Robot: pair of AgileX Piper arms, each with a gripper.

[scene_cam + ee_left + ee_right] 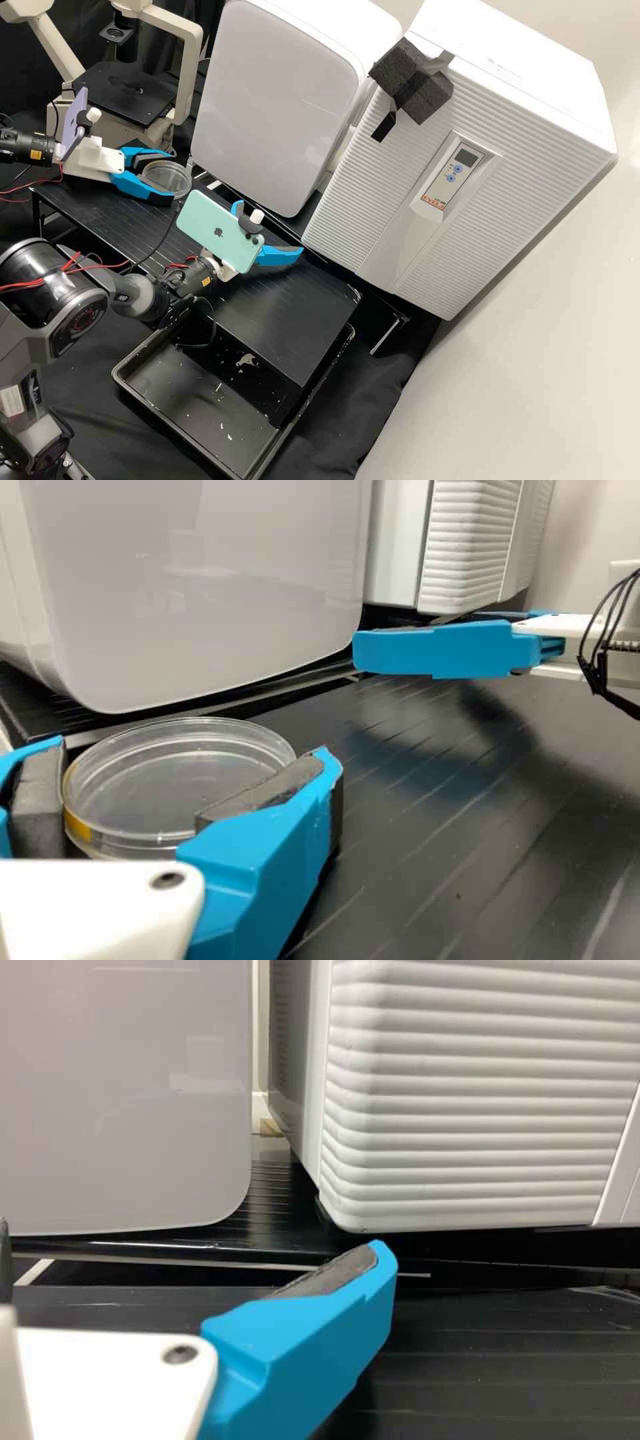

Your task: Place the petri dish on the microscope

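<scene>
In the high view, my left gripper (171, 176) is at the bench's left part, in front of the microscope (123, 97) with its black stage. Its two pads are against opposite sides of the clear round petri dish (180, 181). From close up, the left wrist view has the left gripper (190, 750) shut on the dish (165, 780), which lies nearly level between the pads. My right gripper (269, 230) stands open over the middle of the bench, partly behind a green phone. In the right wrist view, the right gripper (190, 1255) has nothing between its wide-set fingers.
A rounded white machine (280, 100) and a ribbed white one (413, 160) line the bench's back side. The black bench top (287, 313) runs toward a dark tray (193, 413) at the front. The microscope's pale frame (190, 73) rises beside its stage.
</scene>
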